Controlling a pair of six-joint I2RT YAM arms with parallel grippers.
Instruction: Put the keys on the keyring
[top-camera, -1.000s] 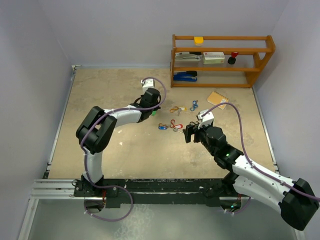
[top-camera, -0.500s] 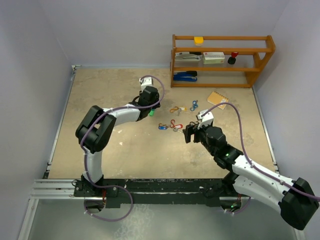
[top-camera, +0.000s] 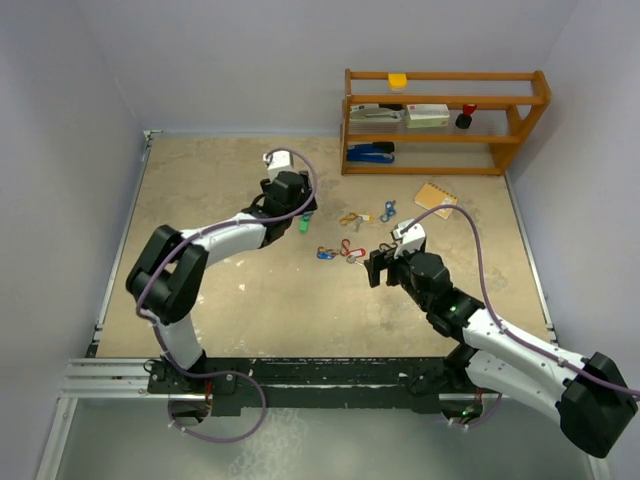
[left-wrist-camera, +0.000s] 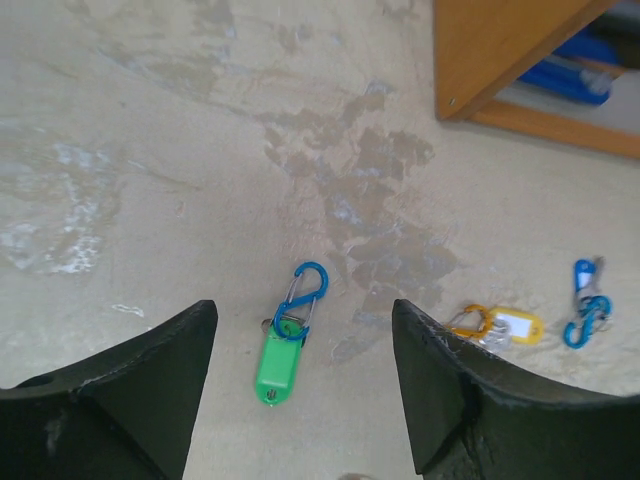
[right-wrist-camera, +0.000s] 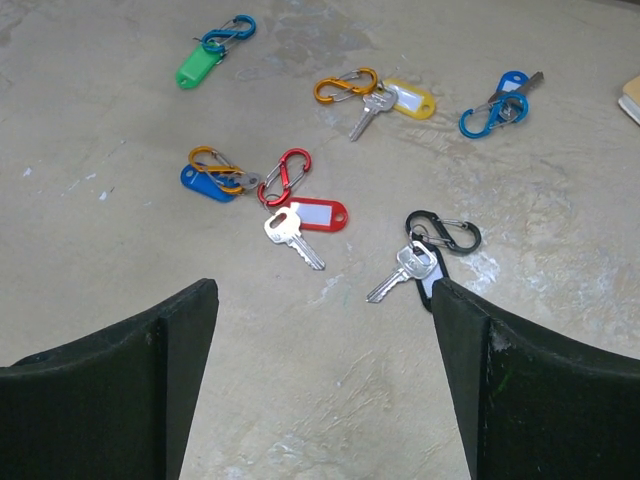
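A green-tagged key (left-wrist-camera: 277, 362) hooked to a blue clip (left-wrist-camera: 305, 290) lies flat on the table, and my left gripper (left-wrist-camera: 303, 325) hovers open over it without touching. The same green-tagged key (top-camera: 304, 224) lies just off the left gripper (top-camera: 297, 208) in the top view. My right gripper (right-wrist-camera: 325, 290) stands open and empty above bare table. Ahead of it lie a red-tagged key (right-wrist-camera: 300, 220), a blue-tagged key (right-wrist-camera: 208, 180), a yellow-tagged key (right-wrist-camera: 400, 98), a key on a blue clip (right-wrist-camera: 495, 110) and a black-tagged key (right-wrist-camera: 425, 262). The keyrings are in view.
A wooden shelf (top-camera: 445, 120) stands at the back right with a blue stapler (top-camera: 370, 152) on its bottom level; its corner post (left-wrist-camera: 500, 50) shows in the left wrist view. A small notebook (top-camera: 436, 197) lies right of the keys. Walls close in both sides.
My left gripper opened and let go of the green-tagged key, then rose a little. The key stays on the table. The right arm has not moved.
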